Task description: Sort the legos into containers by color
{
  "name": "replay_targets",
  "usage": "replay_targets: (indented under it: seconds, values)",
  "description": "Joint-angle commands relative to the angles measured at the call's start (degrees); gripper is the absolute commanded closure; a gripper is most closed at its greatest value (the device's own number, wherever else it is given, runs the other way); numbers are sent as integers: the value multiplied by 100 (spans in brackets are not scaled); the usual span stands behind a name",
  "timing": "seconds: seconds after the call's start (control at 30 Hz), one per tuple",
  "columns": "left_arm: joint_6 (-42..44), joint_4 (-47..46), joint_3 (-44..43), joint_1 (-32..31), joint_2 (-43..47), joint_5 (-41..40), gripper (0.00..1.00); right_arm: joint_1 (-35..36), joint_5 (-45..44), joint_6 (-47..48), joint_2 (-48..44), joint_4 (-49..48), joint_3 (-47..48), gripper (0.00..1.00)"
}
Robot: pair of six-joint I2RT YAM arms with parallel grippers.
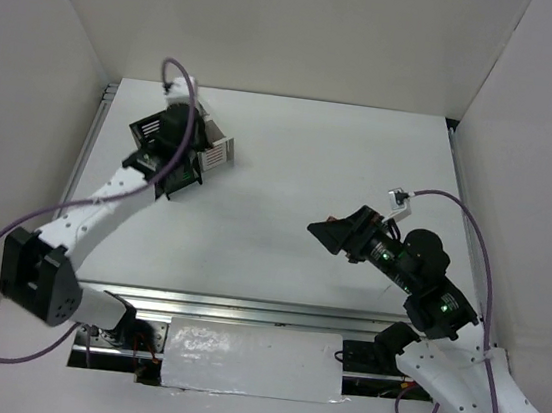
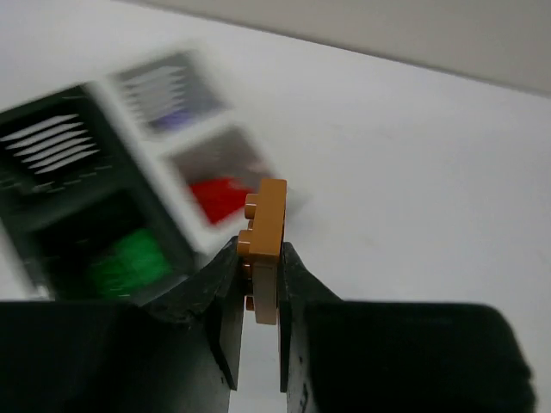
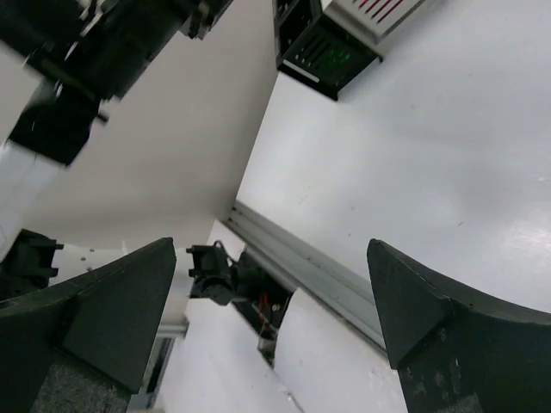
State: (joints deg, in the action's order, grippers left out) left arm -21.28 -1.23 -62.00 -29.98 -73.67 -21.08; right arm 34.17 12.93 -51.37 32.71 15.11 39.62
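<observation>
Left gripper (image 2: 258, 288) is clenched on one orange-brown brick (image 2: 269, 215). The brick stands upright between the two black jaws, with its studs to the left, and its upper half sticks out above them. From above, this gripper (image 1: 177, 154) hangs at the far left of the table (image 1: 361, 167), directly over the containers (image 1: 217, 154). Right gripper (image 1: 325, 231) waits well apart on the right side with its jaws spread wide, and nothing is between them.

I judge the sorting to be well advanced. In the left wrist view, green pieces (image 2: 129, 258) lie in a black compartment and red pieces (image 2: 219, 196) in a light one beside it. A pale purple patch (image 2: 176, 120) shows in a compartment farther back. The brick in the grip is not yet placed, so at least this one drop is left to do.

Much is hard to read. The containers are blurred in the left wrist view, so I cannot count the pieces, nor say surely how many compartments there are. From above, the left arm (image 1: 105, 201) and its gripper cover most of the bins, and I cannot tell over which compartment the brick hangs. The right wrist view cuts the bins off at its top edge. Most of the table is plainly bare from above, but a loose brick may lie by the right gripper, where a bit of orange shows.
</observation>
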Motion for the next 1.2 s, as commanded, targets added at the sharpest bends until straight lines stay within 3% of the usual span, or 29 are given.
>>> replay_targets:
  seconds: [0.0,0.03,0.13,0.33,0.47,0.63,0.73,0.83,0.93,1.03,1.17]
  values:
    - [-1712,2038,-1005,1439,-829,-1099,100,-16,-731,400,-239,291,99,0]
    - [-1817,2161,-1181,1903,-1025,-1135,100,-25,-582,418,-230,290,73,0]
    - [-1880,2268,-2032,2416,-1754,-1214,100,-16,-336,532,-168,299,3,0]
    - [-1538,2936,-3502,2672,-3074,-1363,100,-34,-141,602,-177,203,-200,0]
    - [-1458,2743,-3416,2690,-3189,-1434,87,-25,-159,646,-81,150,-191,0]
    - [-1485,2568,-3092,2725,-3136,-1443,79,-16,-247,655,-28,97,-165,0]
    - [-1493,2523,-3046,2734,-3136,-1390,65,-25,-212,655,7,97,-156,0]
    - [-1484,2558,-3081,2734,-3180,-1329,37,-16,-194,655,25,88,-173,0]
    - [-1528,2602,-3064,2734,-3171,-1398,19,-16,-220,664,8,114,-174,0]
    - [-1669,2602,-2959,2734,-3040,-1548,11,-16,-343,664,-27,141,-182,0]
    - [-1687,2532,-2827,2682,-2392,-1487,8,-16,-1009,681,409,262,-139,0]
